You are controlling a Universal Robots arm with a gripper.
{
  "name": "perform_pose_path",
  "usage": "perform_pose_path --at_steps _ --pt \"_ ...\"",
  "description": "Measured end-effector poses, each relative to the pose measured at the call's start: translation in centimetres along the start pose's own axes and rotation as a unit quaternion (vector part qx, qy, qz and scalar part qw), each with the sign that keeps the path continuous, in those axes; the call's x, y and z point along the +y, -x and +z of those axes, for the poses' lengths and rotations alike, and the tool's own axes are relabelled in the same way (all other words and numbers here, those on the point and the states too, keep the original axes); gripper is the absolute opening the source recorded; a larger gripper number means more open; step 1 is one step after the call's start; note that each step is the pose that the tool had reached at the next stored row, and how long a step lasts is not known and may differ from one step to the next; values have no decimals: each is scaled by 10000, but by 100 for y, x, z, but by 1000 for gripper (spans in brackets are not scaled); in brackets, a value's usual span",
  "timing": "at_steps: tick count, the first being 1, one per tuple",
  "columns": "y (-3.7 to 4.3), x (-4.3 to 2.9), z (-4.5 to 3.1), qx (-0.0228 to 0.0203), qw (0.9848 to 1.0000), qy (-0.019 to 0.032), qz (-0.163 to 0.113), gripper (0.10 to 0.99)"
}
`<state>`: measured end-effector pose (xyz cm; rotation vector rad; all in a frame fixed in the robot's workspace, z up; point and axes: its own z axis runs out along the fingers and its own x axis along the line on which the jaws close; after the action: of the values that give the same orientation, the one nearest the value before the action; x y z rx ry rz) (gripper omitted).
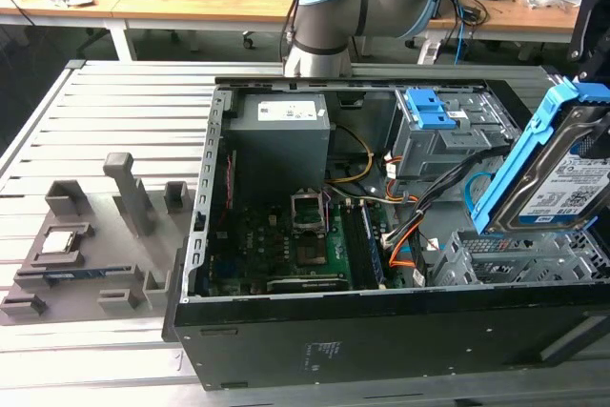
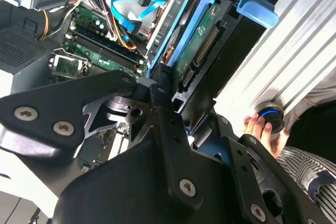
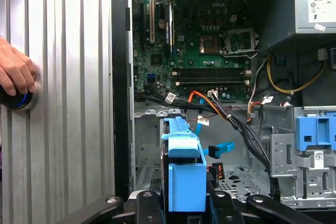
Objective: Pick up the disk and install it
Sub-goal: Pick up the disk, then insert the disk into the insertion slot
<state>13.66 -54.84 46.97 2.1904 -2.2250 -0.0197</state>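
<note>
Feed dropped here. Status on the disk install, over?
Gripper shut on the disk. Disk tilted above the drive cage, not seated. Cables run beside the cage.

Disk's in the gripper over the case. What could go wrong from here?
1. The disk hangs tilted in the gripper above the drive cage; its blue rail may catch the cage rim.
2. Loose cables lie beside the cage and might get pinched.
3. A person's hand rests on the table beside the case.
</note>
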Motion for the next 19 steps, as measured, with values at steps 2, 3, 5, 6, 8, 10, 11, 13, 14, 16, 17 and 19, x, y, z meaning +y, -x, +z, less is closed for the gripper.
perform_pose_path --at_steps 2,3,5,6,8,10,11,13,14,16,17,19 --pt "0 0 0 0 10000 0 0 365" --pt "1 0 0 0 10000 0 0 365" --pt "1 0 0 0 10000 0 0 365" --pt "1 0 5 -1 10000 0 0 365" --pt "2 -1 41 2 10000 0 0 365" --pt "1 -1 68 1 10000 0 0 365" --pt "1 -2 77 3 10000 0 1 365" --pt "2 -2 100 10 10000 0 10 365" --pt "2 -3 112 13 10000 0 13 365" --pt "2 -4 175 23 10000 0 21 365" --pt "2 -4 195 23 10000 0 21 365" --pt "2 -5 220 23 10000 0 21 365"
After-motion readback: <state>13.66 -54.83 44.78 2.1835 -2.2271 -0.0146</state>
